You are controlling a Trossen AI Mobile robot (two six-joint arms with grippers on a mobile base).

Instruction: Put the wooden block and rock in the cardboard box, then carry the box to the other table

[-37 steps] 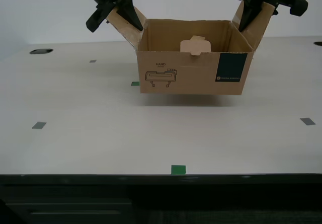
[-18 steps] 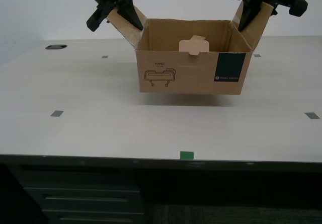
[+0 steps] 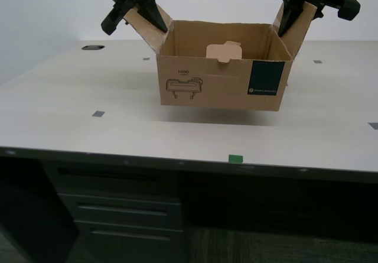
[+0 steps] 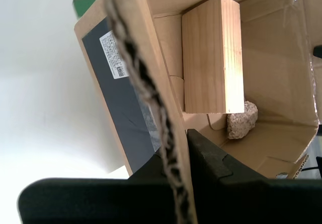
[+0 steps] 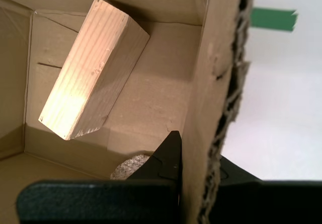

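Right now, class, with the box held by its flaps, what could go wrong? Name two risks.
1. The cardboard box hangs only from its two side flaps, pinched by my first gripper and my second gripper; a flap could bend, tear or slip out.
2. The wooden block and the rock lie loose inside; on a jolt they could slide and tilt the box.

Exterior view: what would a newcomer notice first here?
The cardboard box held above the pale table, one gripper clamped on each side flap. Inside it, the wooden block lies with the rock a little apart from one end.
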